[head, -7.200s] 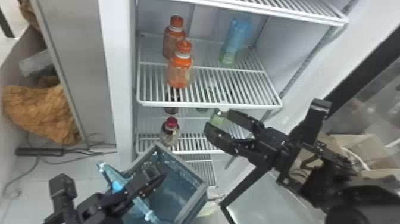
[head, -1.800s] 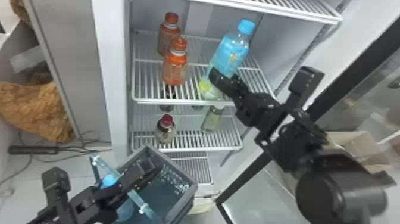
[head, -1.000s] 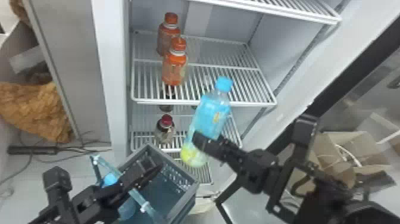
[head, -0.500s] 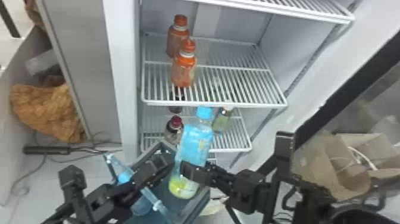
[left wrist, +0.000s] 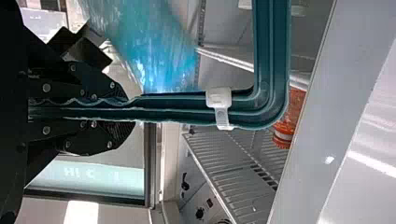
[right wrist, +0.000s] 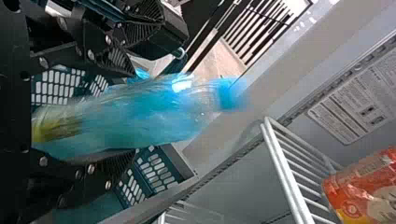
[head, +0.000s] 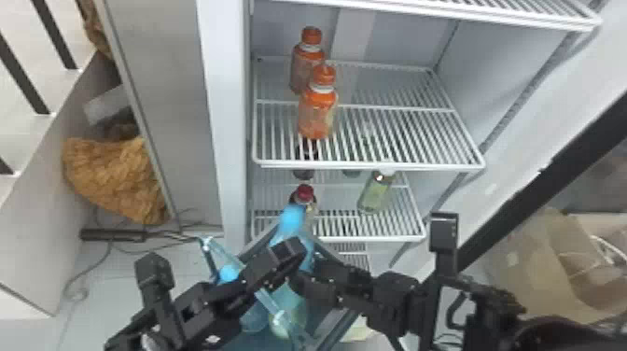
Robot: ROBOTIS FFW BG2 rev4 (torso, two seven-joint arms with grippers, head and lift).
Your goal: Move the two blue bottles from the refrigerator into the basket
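In the head view my right gripper (head: 305, 277) is opening around a blue bottle (head: 293, 233), cap up and tilted, over the basket (head: 343, 326). My left gripper (head: 284, 256) stands close to its left, shut on the basket handle (head: 268, 303). Another blue bottle (head: 227, 274) is in the basket, partly behind my left arm. In the left wrist view my left gripper (left wrist: 130, 109) clamps the teal handle (left wrist: 275, 46), with blue plastic of a bottle (left wrist: 159, 51) beside it. In the right wrist view my right gripper (right wrist: 133, 114) has its fingers around the bottle's body, near the basket wall (right wrist: 152, 170).
Two orange bottles (head: 318, 112) stand on the refrigerator's upper wire shelf (head: 396, 112). A red-capped bottle (head: 304, 192) and a green bottle (head: 377, 191) are on the shelf below. The open door is at the right, cardboard boxes (head: 550, 270) beyond it.
My right gripper took hold of the blue bottle at the upper shelf and carried it down and left over the basket. The left gripper has stayed on the handle; the head view has shifted slightly.
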